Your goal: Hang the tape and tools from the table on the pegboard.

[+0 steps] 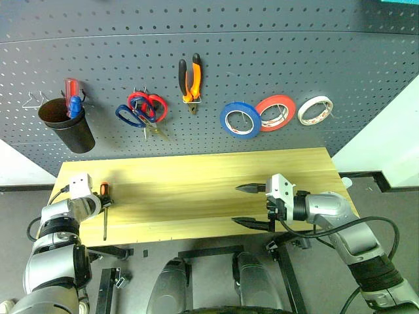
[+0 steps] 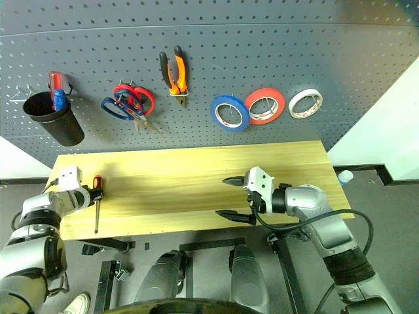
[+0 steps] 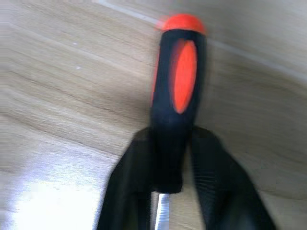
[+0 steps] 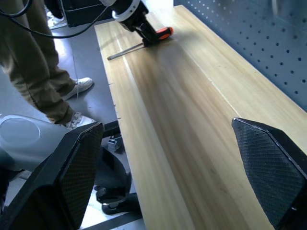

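Observation:
The slim screwdriver (image 1: 103, 192) with the orange-and-black handle (image 3: 177, 86) lies on the table (image 1: 196, 186) near its left end, shaft towards the front edge. My left gripper (image 1: 103, 200) is shut on the lower part of its handle. My right gripper (image 1: 237, 204) hangs open and empty over the table's right half. The blue tape (image 1: 238, 120), the orange-handled pliers (image 1: 190, 80) and the blue-handled scissors (image 1: 133, 116) hang on the pegboard (image 1: 262, 52).
On the pegboard there are also red scissors (image 1: 149, 103), a red tape roll (image 1: 275, 112), a white roll (image 1: 315, 110) and a black cup (image 1: 69, 127) holding a red-and-blue screwdriver. A person's legs (image 4: 33, 72) stand by the table's left end.

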You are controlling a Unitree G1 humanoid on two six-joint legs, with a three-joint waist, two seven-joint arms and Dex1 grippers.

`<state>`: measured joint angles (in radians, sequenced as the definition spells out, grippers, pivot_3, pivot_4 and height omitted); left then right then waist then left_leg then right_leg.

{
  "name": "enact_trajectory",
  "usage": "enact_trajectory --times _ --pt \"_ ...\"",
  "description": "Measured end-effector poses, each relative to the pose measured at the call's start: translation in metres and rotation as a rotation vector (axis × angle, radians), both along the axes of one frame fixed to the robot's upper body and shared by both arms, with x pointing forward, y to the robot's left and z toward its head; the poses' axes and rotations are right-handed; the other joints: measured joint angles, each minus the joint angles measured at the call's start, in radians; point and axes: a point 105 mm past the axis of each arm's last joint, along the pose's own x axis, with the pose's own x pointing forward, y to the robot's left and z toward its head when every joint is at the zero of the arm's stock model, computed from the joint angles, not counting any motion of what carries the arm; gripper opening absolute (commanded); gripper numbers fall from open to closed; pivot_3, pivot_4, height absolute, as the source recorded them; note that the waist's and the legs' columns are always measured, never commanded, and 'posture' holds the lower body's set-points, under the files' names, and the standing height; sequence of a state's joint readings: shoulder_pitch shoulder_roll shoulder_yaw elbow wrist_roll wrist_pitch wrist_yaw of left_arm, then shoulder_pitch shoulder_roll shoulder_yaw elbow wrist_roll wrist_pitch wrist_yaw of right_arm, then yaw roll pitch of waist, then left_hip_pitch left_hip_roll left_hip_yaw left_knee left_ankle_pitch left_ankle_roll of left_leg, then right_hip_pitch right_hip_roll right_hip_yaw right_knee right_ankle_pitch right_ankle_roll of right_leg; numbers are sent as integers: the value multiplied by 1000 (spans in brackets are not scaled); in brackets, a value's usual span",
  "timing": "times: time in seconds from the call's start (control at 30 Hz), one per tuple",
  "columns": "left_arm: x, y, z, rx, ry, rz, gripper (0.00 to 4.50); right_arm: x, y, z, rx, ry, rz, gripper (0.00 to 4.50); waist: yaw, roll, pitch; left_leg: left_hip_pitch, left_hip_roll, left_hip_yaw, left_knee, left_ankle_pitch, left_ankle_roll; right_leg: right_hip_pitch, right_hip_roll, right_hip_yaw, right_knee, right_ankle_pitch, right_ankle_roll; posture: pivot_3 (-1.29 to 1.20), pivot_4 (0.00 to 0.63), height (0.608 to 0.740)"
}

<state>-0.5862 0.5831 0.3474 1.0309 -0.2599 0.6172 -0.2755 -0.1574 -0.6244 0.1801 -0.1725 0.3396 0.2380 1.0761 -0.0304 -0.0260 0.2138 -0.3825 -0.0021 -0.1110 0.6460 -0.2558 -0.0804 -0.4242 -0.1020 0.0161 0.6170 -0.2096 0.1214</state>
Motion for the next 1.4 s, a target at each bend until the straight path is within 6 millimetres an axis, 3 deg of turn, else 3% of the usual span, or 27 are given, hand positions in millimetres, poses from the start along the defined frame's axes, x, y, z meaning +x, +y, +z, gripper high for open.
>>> enact_trajectory --times 0.27,0.37,0.6,0.77,0.87,0.97,1.23,1.3,1.4 --pt "-4 6 0 24 -9 -10 569 2 2 3 7 -16 -4 4500 -18 0 0 0 0 0 0 0 0 0 0 0 0 0 0 -75 183 733" --pt "-9 9 12 69 -99 -89 569 7 2 12 24 -47 -4 4500 -28 0 0 0 0 0 -1 0 0 0 0 0 0 0 0 -71 173 733" --pt "-58 -4 70 191 -400 -382 569 13 10 77 212 -184 60 4500 -36 0 0 -1 1 0 -4 0 0 -2 -1 0 -3 0 -7 -35 160 733" --pt "-75 -19 135 215 -702 -512 569 16 22 140 385 -304 139 4500 -11 0 0 -3 1 0 -1 0 0 -2 -1 -1 -4 -1 -7 -5 144 733" --pt "-78 -21 174 190 -870 -516 569 15 25 164 429 -351 176 4500 -1 0 0 -5 1 0 -1 0 0 -3 -1 -1 -5 0 -8 4 136 733" --pt "-75 -26 211 200 -1006 -541 569 15 27 171 451 -347 195 4500 11 0 0 -6 1 0 -1 0 0 -3 0 -1 -5 1 -9 13 127 733" --pt "-72 -35 346 345 -1426 -582 569 20 28 174 460 -330 200 4500 15 -1 -1 -6 1 0 -1 0 0 -4 0 -1 -5 3 -6 8 117 733" --pt "-72 -33 367 398 -1477 -582 569 20 28 174 462 -331 200 4500 11 0 -1 -6 1 1 -1 0 0 -4 0 -1 -4 3 -6 1 113 733" --pt "-61 -23 383 415 -1528 -567 569 20 28 173 462 -329 199 4500 11 0 -1 -5 1 1 -2 0 1 -4 1 -1 -4 3 -5 -8 109 733"
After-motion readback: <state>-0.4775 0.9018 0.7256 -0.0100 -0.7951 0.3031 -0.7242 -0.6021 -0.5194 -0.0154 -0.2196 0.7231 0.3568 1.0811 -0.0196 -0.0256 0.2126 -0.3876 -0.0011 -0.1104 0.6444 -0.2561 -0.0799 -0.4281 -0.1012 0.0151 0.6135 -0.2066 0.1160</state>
